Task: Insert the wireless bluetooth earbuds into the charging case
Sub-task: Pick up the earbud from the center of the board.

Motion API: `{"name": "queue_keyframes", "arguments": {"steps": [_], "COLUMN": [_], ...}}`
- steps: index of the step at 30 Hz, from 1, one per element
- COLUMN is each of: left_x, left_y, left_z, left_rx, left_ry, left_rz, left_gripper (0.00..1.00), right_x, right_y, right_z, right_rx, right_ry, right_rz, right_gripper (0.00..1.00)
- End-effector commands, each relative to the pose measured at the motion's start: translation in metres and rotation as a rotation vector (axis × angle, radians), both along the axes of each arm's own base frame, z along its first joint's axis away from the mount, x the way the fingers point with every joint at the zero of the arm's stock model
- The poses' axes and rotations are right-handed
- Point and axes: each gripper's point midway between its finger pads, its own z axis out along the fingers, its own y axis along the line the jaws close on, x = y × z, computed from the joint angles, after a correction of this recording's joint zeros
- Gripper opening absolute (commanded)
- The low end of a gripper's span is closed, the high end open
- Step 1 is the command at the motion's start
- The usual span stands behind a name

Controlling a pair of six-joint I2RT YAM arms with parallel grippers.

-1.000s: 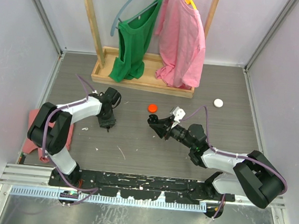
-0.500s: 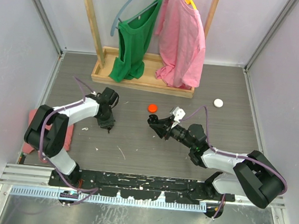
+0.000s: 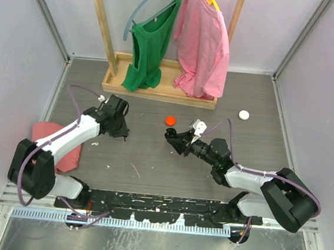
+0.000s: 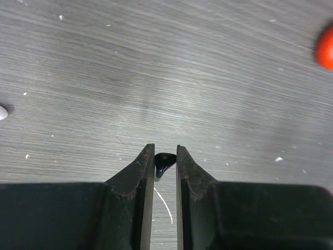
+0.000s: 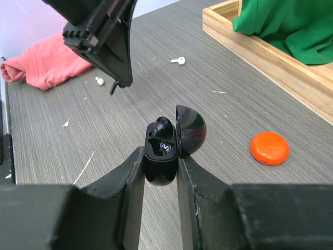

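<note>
- Left gripper [image 4: 165, 156] was clamped on a black earbud [image 4: 163, 162]. The bud sat right at the fingertips, with only a narrow gap between the jaws.
- In the right wrist view the left gripper's tip looked clear of the bench [image 3: 152, 159], with the bud's dark stem poking out below it.
- Right gripper [image 5: 161, 156] was clenched on the charging case [image 5: 169, 146], gripping the lower body with the lid hinged open to the right.
- A dark rounded piece [image 5: 162, 126] stuck up from the open case; couldn't tell whether it was an earbud.
- In the top view the two grippers were apart, left gripper to the left of the case and at about the same depth on the bench.
- A white earbud [image 5: 178, 60] lay loose on the bench beyond the case, and a small white piece [image 5: 99, 80] lay near the pink cloth [image 5: 41, 65].
- An orange puck [image 3: 170, 120] lay just beyond the case. A white puck [image 3: 244, 114] lay well off to the right.
</note>
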Motion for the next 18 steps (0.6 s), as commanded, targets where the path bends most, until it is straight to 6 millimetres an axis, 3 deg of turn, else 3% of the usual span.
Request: {"name": "queue_keyframes", "arguments": {"steps": [1, 9, 18], "left_x": [0.010, 0.003, -0.005], "left_y": [-0.012, -0.032, -0.083], "left_z": [0.043, 0.093, 0.136], "left_rx": [-0.054, -0.139, -0.265], "left_ry": [-0.178, -0.335, -0.478], "left_rz": [-0.003, -0.035, -0.105], "left_gripper": [0.05, 0.03, 0.02], "right_x": [0.001, -0.003, -0.006], "right_y": [0.005, 0.005, 0.006], "right_z": [0.024, 0.028, 0.030], "right_rx": [0.061, 0.076, 0.090], "right_ry": [-0.064, -0.072, -0.075], "right_rz": [0.020, 0.031, 0.048], "right_gripper": [0.12, 0.12, 0.12]}}
